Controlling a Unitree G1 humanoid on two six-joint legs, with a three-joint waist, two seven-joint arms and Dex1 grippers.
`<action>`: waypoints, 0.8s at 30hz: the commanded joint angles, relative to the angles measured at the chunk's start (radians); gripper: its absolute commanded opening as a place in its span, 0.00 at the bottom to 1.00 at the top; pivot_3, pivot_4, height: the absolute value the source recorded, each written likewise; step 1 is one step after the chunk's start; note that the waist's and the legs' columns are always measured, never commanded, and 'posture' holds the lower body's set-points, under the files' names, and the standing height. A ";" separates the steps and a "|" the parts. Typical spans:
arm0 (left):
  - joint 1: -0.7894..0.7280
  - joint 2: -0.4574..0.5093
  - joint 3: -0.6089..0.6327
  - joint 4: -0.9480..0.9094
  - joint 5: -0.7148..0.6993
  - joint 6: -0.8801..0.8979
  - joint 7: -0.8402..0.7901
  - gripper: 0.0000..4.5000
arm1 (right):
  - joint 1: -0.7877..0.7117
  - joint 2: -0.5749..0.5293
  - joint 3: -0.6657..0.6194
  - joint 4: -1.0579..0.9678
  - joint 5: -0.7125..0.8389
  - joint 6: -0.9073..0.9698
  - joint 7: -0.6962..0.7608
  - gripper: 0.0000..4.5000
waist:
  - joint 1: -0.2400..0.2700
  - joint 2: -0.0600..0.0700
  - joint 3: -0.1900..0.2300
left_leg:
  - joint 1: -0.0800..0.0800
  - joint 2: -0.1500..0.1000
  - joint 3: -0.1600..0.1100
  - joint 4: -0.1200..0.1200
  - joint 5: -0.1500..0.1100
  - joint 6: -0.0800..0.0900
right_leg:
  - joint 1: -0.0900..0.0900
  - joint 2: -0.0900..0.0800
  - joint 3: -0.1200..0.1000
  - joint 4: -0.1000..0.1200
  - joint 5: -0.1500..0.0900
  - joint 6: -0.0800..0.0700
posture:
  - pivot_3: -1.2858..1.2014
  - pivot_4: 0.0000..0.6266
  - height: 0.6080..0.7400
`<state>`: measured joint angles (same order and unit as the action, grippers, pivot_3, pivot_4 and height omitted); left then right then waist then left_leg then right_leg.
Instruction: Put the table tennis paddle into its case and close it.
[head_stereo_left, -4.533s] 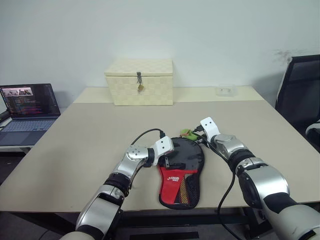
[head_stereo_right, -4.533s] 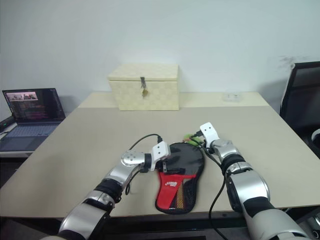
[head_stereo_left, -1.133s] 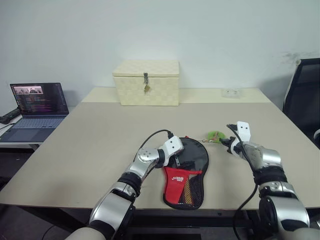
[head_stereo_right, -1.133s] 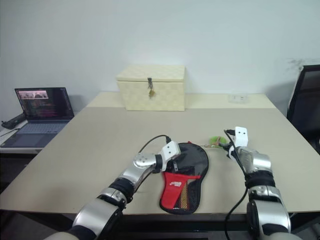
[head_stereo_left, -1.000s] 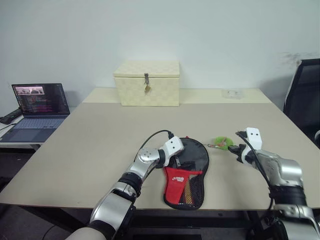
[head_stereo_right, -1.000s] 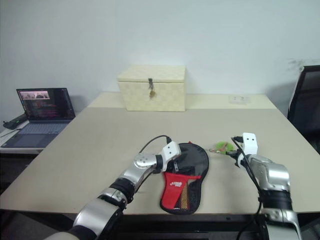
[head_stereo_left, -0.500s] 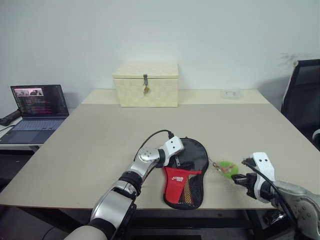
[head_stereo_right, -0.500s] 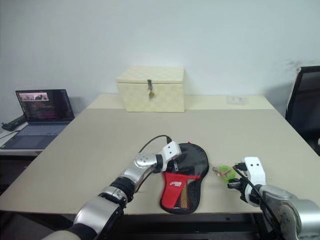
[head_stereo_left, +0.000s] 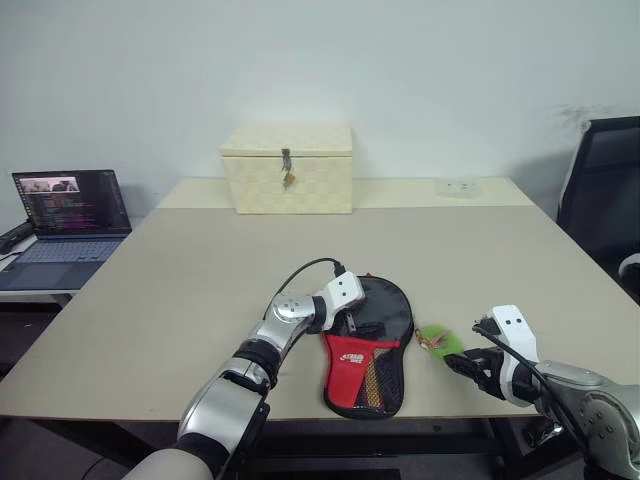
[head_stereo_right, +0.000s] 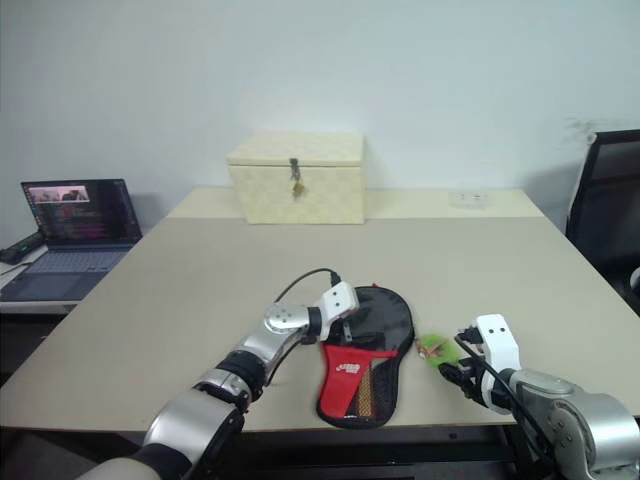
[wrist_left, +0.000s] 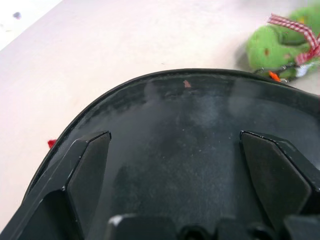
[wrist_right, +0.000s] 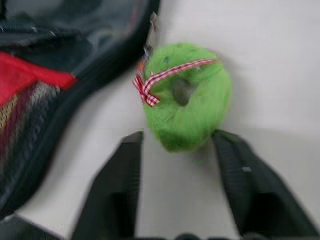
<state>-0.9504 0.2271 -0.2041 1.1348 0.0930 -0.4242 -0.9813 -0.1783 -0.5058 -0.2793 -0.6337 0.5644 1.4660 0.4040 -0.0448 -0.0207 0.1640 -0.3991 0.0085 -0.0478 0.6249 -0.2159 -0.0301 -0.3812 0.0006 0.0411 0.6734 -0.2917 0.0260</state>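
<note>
Two grippers, one case. Case (head_stereo_left: 368, 345): black pouch with red lower panel, flat on the table (head_stereo_left: 180, 280), lower centre of the left eye frame. My left gripper (head_stereo_left: 347, 322): fingers (wrist_left: 90, 165) spread wide, resting over the case's black top, gripping nothing. My right gripper (head_stereo_left: 462, 364): lower right, fingers (wrist_right: 120, 185) parted either side of the green tag (wrist_right: 187, 95), not clamped on it. Cream box (head_stereo_left: 288, 167): upper centre. Laptop (head_stereo_left: 62, 215): left edge.

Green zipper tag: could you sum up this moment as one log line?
case: on table | green zipper tag: between open right claw fingers | left claw: open on case
</note>
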 joint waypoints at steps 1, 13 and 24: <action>0.041 0.049 0.002 0.006 -0.022 -0.001 -0.182 1.00 | 0.013 -0.101 0.017 -0.047 0.047 -0.099 0.114 0.65 | -0.008 0.000 0.001 | 0.000 0.000 0.000 0.000 0.000 0.000 | 0.000 0.001 0.000 0.000 0.000 0.000 | 0.52 0.24 1.00; 0.056 0.101 -0.024 -0.086 -0.052 -0.018 -0.447 1.00 | -0.025 -0.298 0.225 0.132 -0.142 -0.575 0.269 0.65 | -0.003 -0.010 0.008 | -0.005 0.001 -0.001 -0.001 0.000 0.000 | -0.005 0.001 0.000 -0.001 0.000 -0.001 | 0.52 0.24 1.00; 0.020 0.040 -0.051 -0.030 -0.003 -0.091 -0.373 1.00 | -0.072 -0.270 0.378 0.271 -0.232 -0.697 0.311 0.65 | 0.022 -0.011 0.009 | -0.005 0.001 -0.002 0.002 0.000 0.000 | -0.003 -0.001 -0.002 0.000 0.000 0.000 | 0.52 0.24 1.00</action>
<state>-0.9334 0.2869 -0.2222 1.0854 0.0552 -0.5073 -1.3489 -0.2335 -0.7761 0.0889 -0.3700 0.3523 0.8002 0.7019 -0.0232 -0.0314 0.1727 -0.4040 0.0089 -0.0497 0.6274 -0.2161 -0.0298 -0.3844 -0.0011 0.0396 0.6729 -0.2918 0.0258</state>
